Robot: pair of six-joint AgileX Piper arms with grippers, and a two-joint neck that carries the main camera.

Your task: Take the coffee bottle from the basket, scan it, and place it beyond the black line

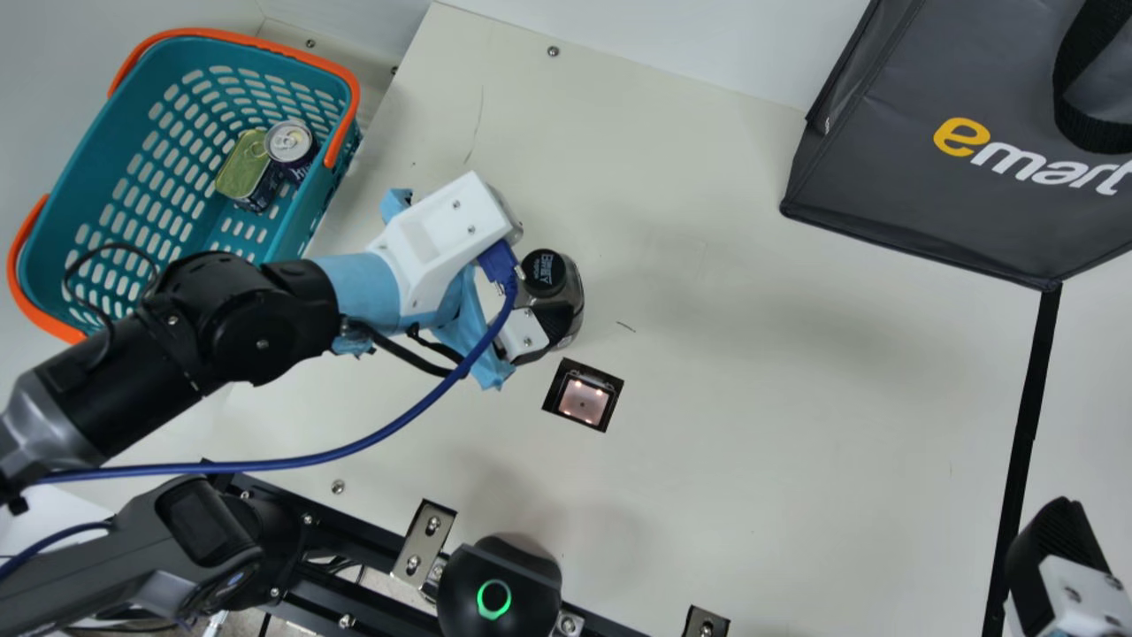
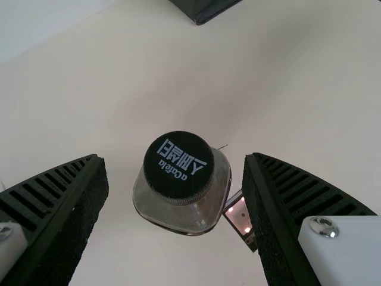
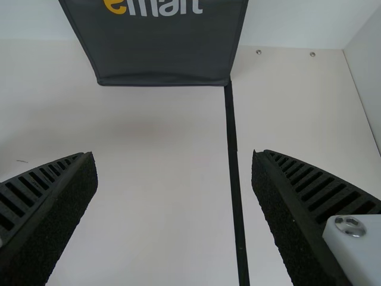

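The coffee bottle [image 1: 571, 296] with a black cap stands on the table in the main view, beside my left gripper [image 1: 531, 296]. In the left wrist view the bottle [image 2: 180, 182] is between the spread fingers of my left gripper [image 2: 175, 179], with space at both sides. The scanner [image 1: 584, 398] lies lit in the table close to the bottle. My right gripper [image 1: 1057, 566] is at the main view's lower right, over the black line [image 1: 1026, 425]; in the right wrist view my right gripper [image 3: 174, 173] stands open with nothing between its fingers.
The teal basket [image 1: 296, 212] at the upper left holds a can [image 1: 290, 143] and a green-lidded tin [image 1: 243, 168]. A dark grey bag [image 1: 902, 168] stands at the upper right, by the line's far end. A black device [image 1: 500, 588] with a green ring is at the near edge.
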